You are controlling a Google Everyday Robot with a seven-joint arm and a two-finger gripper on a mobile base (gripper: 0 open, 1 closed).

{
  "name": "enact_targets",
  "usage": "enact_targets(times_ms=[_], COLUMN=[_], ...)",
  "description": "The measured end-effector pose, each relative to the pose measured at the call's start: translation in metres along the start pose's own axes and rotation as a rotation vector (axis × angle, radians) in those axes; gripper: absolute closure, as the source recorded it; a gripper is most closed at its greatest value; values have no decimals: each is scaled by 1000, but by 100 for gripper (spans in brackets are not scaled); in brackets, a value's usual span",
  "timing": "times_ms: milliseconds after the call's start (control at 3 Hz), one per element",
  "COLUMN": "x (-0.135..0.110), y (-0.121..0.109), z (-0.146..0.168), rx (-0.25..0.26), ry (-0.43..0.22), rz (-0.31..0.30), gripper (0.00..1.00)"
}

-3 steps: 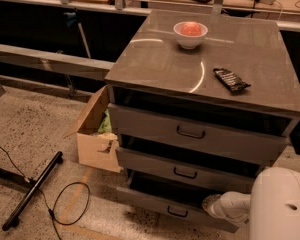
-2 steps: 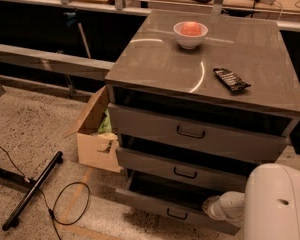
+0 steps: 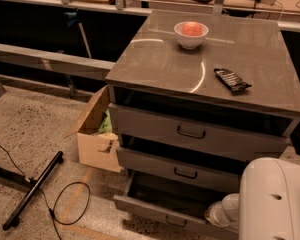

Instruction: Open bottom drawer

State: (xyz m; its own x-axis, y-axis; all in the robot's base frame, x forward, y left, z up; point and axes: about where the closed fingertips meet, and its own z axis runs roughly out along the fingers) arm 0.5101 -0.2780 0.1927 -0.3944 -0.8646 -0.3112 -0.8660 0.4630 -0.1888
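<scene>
Already, in the camera view, the bottom drawer (image 3: 150,213) stood out from the cabinet, its slim front well forward of the middle drawer (image 3: 182,170) above it and a dark strip of its plain inside showing between the two. Compared with the second before, the front had come a little further out and the gap had widened, though only slightly. The arm's white housing (image 3: 272,199) had also shifted left and up in the picture, so it covered more of the lower right corner.

The gripper (image 3: 211,216) sat low at the drawer's right part, at the end of the pale wrist and just behind the drawer front. Most of it was hidden, so whether the claw was clenched or released could not be told. The small black loop handle (image 3: 176,223) lay just to its left, apparently free.

The top drawer (image 3: 190,131) was shut. A white bowl (image 3: 191,34) and a dark packet (image 3: 231,80) rested on the cabinet top (image 3: 155,64), and a cardboard box (image 3: 97,139) stood beside the cabinet.

By my reading the drawer was partly open and the pull about half done; a further draw would finish it.
</scene>
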Motion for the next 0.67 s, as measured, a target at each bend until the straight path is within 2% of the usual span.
enact_targets(times_ms=[667], x=[-1], y=[62], z=[-4], rx=[-164], ry=[-6], rz=[15], gripper=[100])
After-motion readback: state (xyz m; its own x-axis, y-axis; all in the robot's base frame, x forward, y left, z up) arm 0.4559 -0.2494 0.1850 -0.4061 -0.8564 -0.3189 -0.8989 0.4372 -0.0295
